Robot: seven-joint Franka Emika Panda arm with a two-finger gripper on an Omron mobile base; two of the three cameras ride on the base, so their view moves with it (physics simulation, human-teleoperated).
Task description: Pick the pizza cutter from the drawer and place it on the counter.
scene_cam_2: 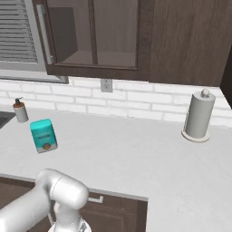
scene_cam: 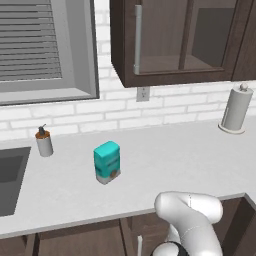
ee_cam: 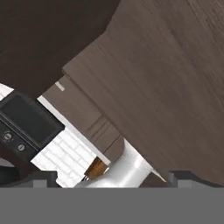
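Wood: dark brown panels fill most of the hand view, their grain running on a slant.
Claw (ee_cam: pixel 111 179): its two dark tips stand wide apart at the bottom of the hand view. My own white arm shows behind them, and nothing lies between the tips.
Cutter: I cannot tell where it lies, or which way its long axis runs. A small tan piece (ee_cam: pixel 96 168) shows just beside the arm, too little of it to say whether it is the handle.
Drawer (scene_cam_2: pixel 115 206): a dark front with a small pale pull, just under the counter's edge and seemingly flush with it.
Arm: the white elbow bends down in front of the cabinets, below the counter's edge, in both base views.
Counter (scene_cam: pixel 175 160): light grey slab along a white brick wall.
Carton (scene_cam: pixel 107 161): teal, upright, mid-counter, well apart from the rest.
Soap bottle (scene_cam: pixel 44 141): grey, near the sink (scene_cam: pixel 10 175).
Towel roll (scene_cam: pixel 237 110): upright on its stand at the far right, by the wall.
Wall cabinet (scene_cam: pixel 175 40): glass-fronted, with a long silver handle, above the counter.
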